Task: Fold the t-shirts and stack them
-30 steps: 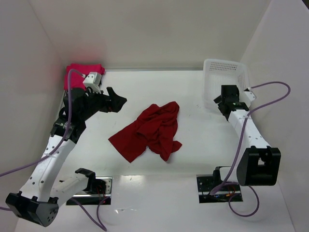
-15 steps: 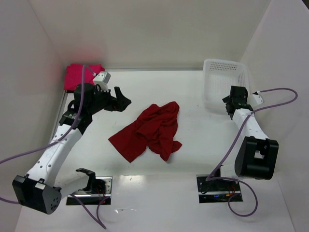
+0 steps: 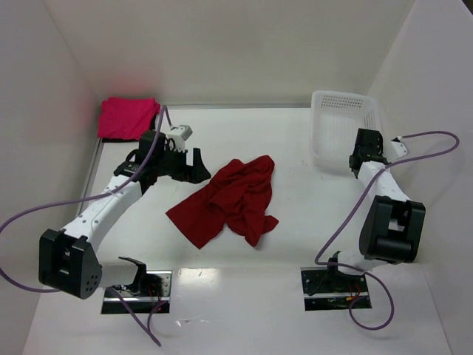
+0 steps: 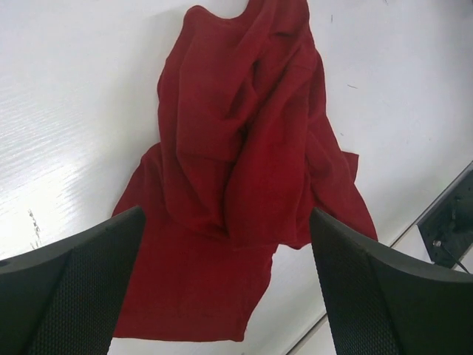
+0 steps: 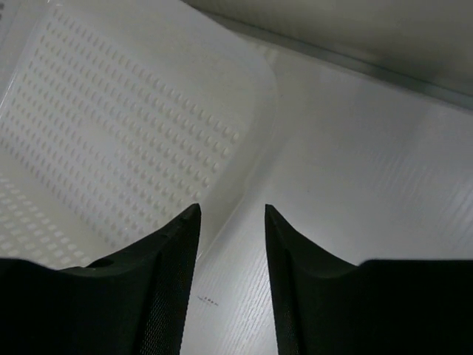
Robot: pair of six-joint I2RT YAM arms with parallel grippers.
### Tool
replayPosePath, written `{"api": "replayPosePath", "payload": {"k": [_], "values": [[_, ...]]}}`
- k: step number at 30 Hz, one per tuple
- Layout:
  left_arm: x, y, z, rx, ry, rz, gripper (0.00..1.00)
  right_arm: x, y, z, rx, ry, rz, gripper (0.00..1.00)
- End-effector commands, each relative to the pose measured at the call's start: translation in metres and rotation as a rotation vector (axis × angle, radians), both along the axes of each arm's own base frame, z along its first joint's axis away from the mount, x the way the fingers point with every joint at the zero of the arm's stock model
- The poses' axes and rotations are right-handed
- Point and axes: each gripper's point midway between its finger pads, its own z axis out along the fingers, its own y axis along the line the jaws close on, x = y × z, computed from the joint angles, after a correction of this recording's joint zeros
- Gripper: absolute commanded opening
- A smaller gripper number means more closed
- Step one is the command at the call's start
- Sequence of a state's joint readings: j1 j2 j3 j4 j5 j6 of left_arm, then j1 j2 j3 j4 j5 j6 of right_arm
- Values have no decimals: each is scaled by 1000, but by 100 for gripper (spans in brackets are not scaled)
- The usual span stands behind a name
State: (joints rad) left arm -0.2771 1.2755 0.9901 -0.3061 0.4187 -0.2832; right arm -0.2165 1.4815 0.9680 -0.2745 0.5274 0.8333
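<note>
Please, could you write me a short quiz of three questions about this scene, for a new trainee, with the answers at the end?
1. True or false: the left gripper is shut on the crumpled dark red cloth t-shirt.
2. Where does the magenta-pink cloth t-shirt lie? A) in the basket; B) at the far left corner of the white table; C) on top of the red t-shirt.
3. Which thing stands nearest the right gripper?

Key
1. False: the left gripper is open and holds nothing; the red t-shirt lies loose on the table.
2. B.
3. The white plastic mesh basket; the right gripper is closing beside it.
</note>
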Motion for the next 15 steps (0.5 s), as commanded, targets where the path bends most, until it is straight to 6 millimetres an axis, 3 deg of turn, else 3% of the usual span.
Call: {"api": "replayPosePath", "payload": {"k": [1,5,9,12,15], "values": [[9,-8,10,-9,-51,-58,99,10,-27,31,-109,-63,-58,46],[7,-11,1,-13,-15,-75,99,16,-43,31,-155,-33,-71,36],[9,-11,-10,-1,9,-80,99,27,-46,27,-139,-29,-62,35],[10,-13,-10,7,15,-82,99,30,-38,28,-85,-40,-51,72],[10,-13,-10,7,15,-82,99,22,-36,36,-74,-61,-65,86]]}}
